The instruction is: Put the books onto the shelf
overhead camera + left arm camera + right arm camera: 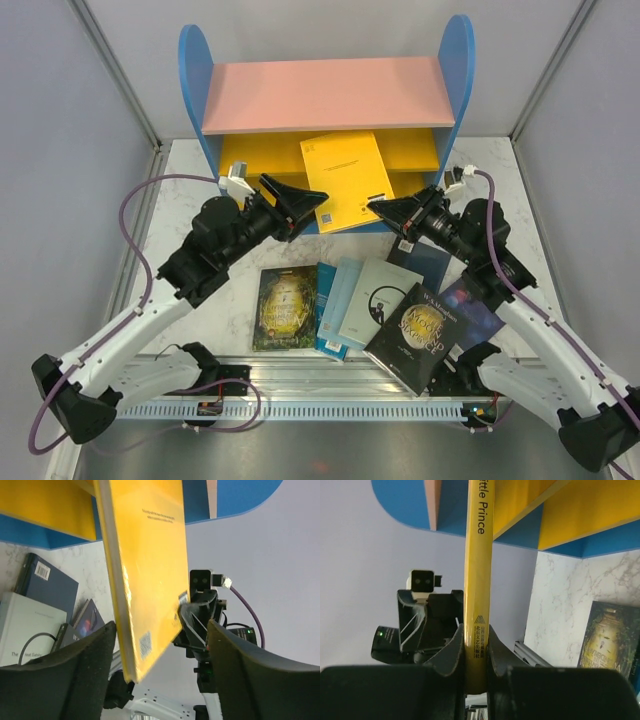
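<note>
So, going left to right. The left gripper [303, 210] is parked just beside the lower left edge of the yellow book [345, 180]. Its jaws are spread apart. In the left wrist view the book is framed between the two fingers [65, 680] with a clear gap on the far side, so nothing is clamped there.

The yellow book itself is held tilted, off the worktop [180, 180]. Its top end is just short of the pink top board of the shelf [195, 70], in front of the yellow board, and its bottom end is left poking out in front.

On the right, the book's lower right corner is gripped by the right gripper [385, 210]. In the right wrist view its jaws are seen pinched tight on the spine.

The rest are laid in a loose fan on the marble, between the two arms and in front of the shelf:
- a dark green book [287, 308]
- a pale blue book [335, 305]
- a grey-white book [385, 295]
- a black-and-gold book [410, 335] lying on top
- a navy book [425, 262] tucked behind
</note>
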### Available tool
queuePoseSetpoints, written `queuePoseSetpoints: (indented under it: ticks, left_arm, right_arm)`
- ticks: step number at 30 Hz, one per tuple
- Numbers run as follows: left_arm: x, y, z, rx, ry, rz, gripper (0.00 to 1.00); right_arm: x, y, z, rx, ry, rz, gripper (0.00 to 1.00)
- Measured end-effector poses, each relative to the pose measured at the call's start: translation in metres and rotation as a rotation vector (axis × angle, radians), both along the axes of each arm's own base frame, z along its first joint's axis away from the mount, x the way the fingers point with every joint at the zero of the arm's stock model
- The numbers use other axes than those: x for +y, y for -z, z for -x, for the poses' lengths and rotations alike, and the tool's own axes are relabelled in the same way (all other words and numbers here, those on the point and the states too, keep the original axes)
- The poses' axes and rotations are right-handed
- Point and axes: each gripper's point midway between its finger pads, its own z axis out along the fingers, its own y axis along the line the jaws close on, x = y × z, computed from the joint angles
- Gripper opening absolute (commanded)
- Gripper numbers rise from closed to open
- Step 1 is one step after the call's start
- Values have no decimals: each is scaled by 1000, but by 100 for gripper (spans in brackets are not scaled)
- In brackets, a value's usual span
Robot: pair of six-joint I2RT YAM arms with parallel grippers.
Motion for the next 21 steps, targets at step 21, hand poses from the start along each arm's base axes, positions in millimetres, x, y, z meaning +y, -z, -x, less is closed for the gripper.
queuePoseSetpoints:
  ticks: [21]
  left_arm:
    - [82,-15,62,-72,-102,-46,96]
  right_arm:
    - [-101,31,-122,143,297,97,0]
